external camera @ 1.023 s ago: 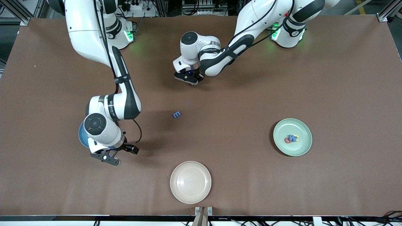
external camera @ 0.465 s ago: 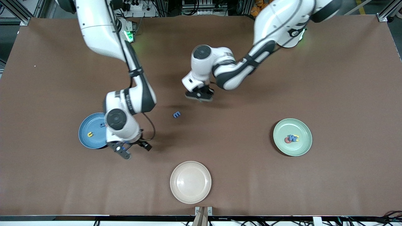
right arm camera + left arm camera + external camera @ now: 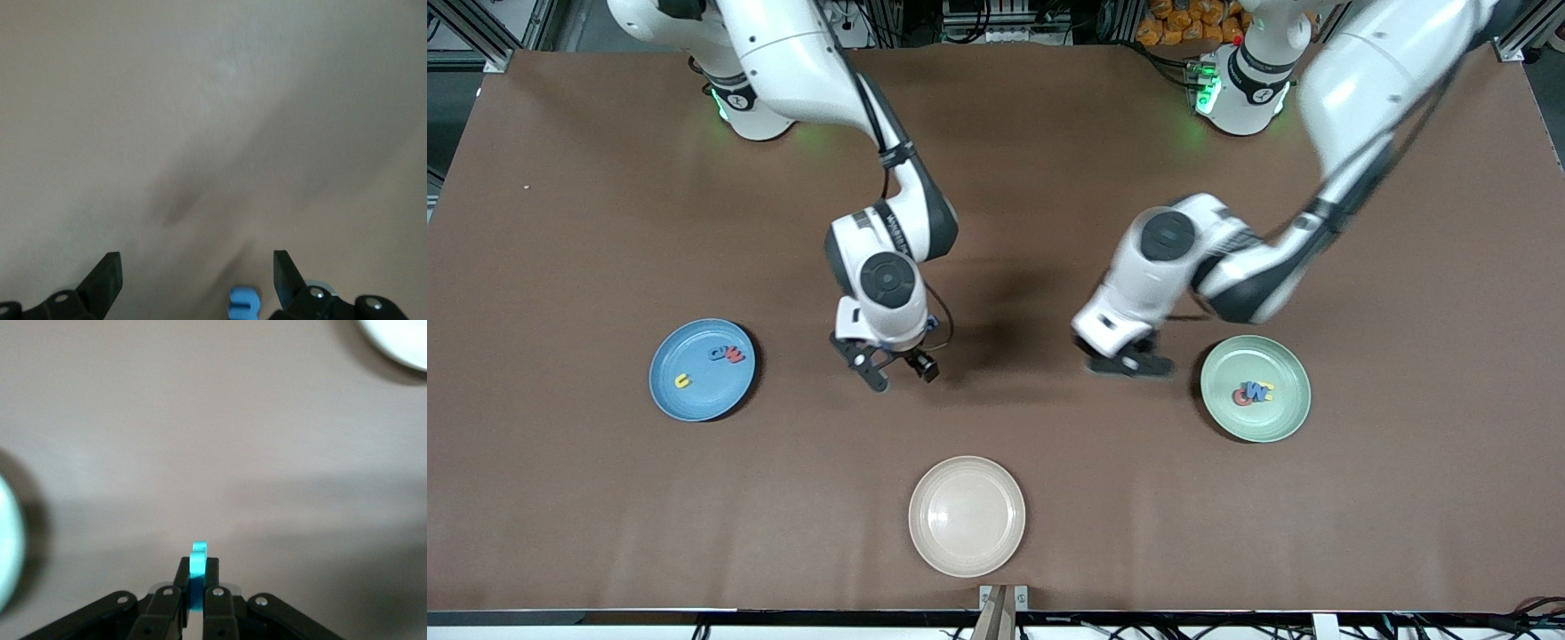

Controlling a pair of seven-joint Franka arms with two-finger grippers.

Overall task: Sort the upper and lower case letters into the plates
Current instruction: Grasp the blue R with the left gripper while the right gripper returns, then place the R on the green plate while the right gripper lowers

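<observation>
My left gripper [image 3: 1129, 363] is shut on a teal letter [image 3: 197, 563] and hangs over the bare table just beside the pale green plate [image 3: 1258, 425]; the left wrist view shows its closed tips [image 3: 195, 577]. The green plate holds a heap of blue, red and yellow letters [image 3: 1254, 391]. My right gripper [image 3: 898, 369] is open over the table's middle. In the right wrist view its gripper [image 3: 195, 277] has a blue letter [image 3: 243, 303] on the table between the fingers, close to one of them. The blue plate [image 3: 694, 402] holds a yellow letter [image 3: 683, 380] and blue and red letters [image 3: 729, 354].
A cream-beige plate [image 3: 967, 556] lies empty near the front edge, nearer the front camera than both grippers. The brown mat covers the whole table. The pale green plate's rim [image 3: 7, 547] and the cream plate [image 3: 400, 340] show at the edges of the left wrist view.
My right gripper moved from the blue plate to the middle, over the blue letter, which still shows beside its hand in the front view. My left gripper swung toward the pale green plate.
</observation>
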